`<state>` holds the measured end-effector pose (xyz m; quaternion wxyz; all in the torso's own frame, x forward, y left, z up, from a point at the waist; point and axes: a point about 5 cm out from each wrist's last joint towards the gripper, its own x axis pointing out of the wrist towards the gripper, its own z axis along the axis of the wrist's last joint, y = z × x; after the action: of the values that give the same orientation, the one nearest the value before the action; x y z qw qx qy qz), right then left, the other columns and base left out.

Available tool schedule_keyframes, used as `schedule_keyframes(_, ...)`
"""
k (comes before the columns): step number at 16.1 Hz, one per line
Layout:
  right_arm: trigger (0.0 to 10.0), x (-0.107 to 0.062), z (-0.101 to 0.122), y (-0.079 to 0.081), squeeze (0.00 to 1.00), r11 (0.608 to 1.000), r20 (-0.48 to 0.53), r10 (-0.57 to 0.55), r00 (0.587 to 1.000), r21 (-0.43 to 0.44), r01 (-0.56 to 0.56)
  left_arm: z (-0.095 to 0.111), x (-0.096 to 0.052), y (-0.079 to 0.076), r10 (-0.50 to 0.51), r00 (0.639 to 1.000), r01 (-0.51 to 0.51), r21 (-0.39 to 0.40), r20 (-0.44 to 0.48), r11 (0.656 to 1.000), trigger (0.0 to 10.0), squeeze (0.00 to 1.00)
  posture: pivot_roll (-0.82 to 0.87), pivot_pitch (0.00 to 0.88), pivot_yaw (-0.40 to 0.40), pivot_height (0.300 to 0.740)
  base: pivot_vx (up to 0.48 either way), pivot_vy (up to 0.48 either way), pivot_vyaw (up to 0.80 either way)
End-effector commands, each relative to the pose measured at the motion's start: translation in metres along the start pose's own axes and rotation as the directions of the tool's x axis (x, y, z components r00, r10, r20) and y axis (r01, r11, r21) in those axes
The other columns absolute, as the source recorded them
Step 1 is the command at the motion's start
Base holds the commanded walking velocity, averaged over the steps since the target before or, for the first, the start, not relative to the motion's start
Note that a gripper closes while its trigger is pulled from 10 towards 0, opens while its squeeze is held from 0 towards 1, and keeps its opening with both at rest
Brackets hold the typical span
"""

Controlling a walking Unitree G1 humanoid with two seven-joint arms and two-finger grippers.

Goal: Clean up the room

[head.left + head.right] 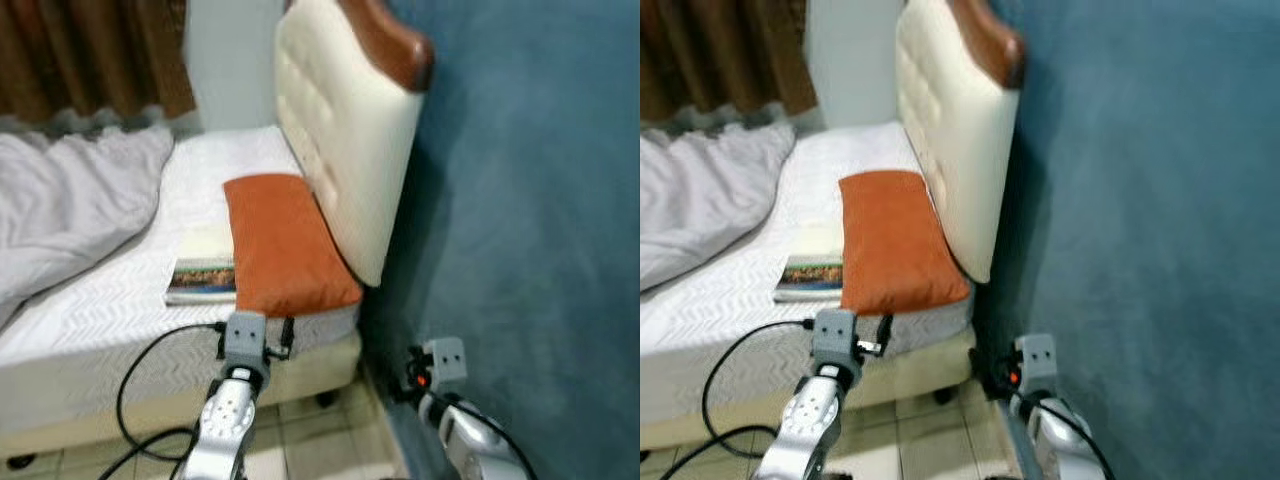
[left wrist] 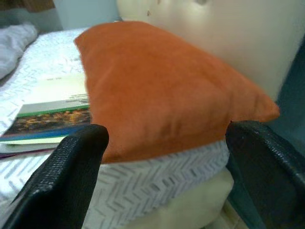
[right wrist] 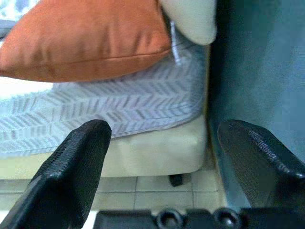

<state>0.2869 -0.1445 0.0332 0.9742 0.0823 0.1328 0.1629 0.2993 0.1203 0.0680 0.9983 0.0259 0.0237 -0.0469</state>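
An orange pillow [image 1: 285, 245] lies on the bed [image 1: 100, 310], against the cream headboard [image 1: 345, 130]. A book [image 1: 205, 275] with a colourful cover lies beside the pillow, one edge tucked under it. My left gripper [image 2: 167, 136] is open just short of the mattress edge, its fingers spread in front of the pillow's [image 2: 162, 86] near end and touching nothing. My right gripper [image 3: 164, 131] is open and lower down. It faces the bed's corner by the blue wall and holds nothing.
A crumpled grey blanket [image 1: 70, 200] covers the far left of the bed. Brown curtains [image 1: 90, 55] hang behind it. The blue wall [image 1: 540, 200] stands close on the right. A black cable [image 1: 135, 380] loops over the tiled floor [image 1: 300, 440] by the bed base.
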Motion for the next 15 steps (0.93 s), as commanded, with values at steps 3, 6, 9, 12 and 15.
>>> schedule_keyframes(3,10.0,0.007,0.007,0.008,0.0,0.999,-0.003,0.044,0.999,-0.024,-0.045,0.004,0.001,0.001,0.012,1.0,-0.012,-0.012,0.016,1.0,10.0,0.0,-0.01,0.045,-0.06,0.618,0.442,0.0,0.67)
schedule_keyframes(6,10.0,0.008,0.004,0.01,0.0,0.998,-0.023,0.061,0.998,0.001,-0.061,0.003,0.0,0.002,0.015,1.0,-0.015,-0.017,0.01,1.0,10.0,0.0,0.0,0.041,-0.062,0.618,0.444,0.0,0.0)
schedule_keyframes(9,10.0,0.009,0.0,0.016,0.0,0.993,-0.054,0.12,0.991,0.015,-0.119,0.002,-0.001,0.001,0.014,1.0,-0.014,-0.022,0.007,1.0,10.0,0.0,0.0,0.038,-0.064,0.618,0.442,0.0,0.39)
schedule_keyframes(12,10.0,0.008,-0.005,0.017,0.0,0.992,-0.087,0.124,0.988,0.031,-0.122,0.002,0.001,0.002,-0.001,1.0,0.001,-0.02,0.004,1.0,10.0,0.0,0.0,0.029,-0.065,0.618,0.447,0.0,0.22)
schedule_keyframes(15,10.0,0.004,-0.01,0.014,0.0,0.992,-0.098,0.114,0.989,0.06,-0.108,0.006,0.005,0.003,-0.018,1.0,0.018,0.002,0.013,1.0,10.0,0.0,0.0,0.025,-0.063,0.618,0.451,0.0,0.0)
